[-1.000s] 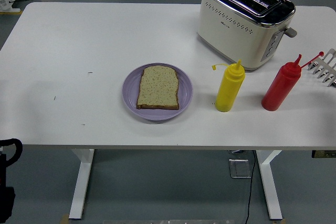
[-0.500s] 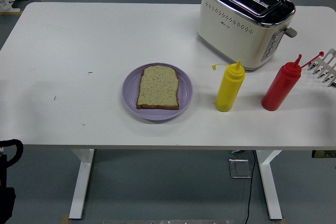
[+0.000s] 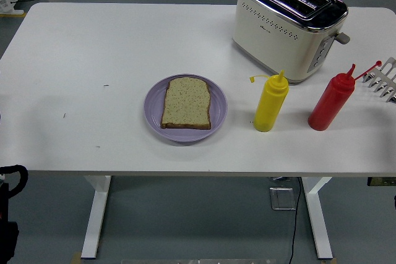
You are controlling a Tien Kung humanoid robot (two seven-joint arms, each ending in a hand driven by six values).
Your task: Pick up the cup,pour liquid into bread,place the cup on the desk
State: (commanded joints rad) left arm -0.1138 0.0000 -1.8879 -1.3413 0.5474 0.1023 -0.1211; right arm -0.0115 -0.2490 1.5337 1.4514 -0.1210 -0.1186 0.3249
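A slice of bread [image 3: 186, 103] lies flat on a purple plate [image 3: 154, 112] at the middle of the white table. A yellow squeeze bottle [image 3: 270, 103] stands upright to the right of the plate. A red squeeze bottle [image 3: 331, 102] stands upright further right. No cup shows. A black part of my left arm [image 3: 8, 214] hangs at the bottom left corner, below the table's near edge and far from the bottles. Its hand does not show. My right hand is out of view.
A cream and chrome toaster [image 3: 288, 26] stands at the back right, behind the bottles. A white rack [image 3: 385, 80] pokes in at the right edge, close to the red bottle's nozzle. The table's near edge [image 3: 185, 172] runs across the lower part of the picture.
Nothing on the table has moved. The black arm part at the lower left has hardly moved.
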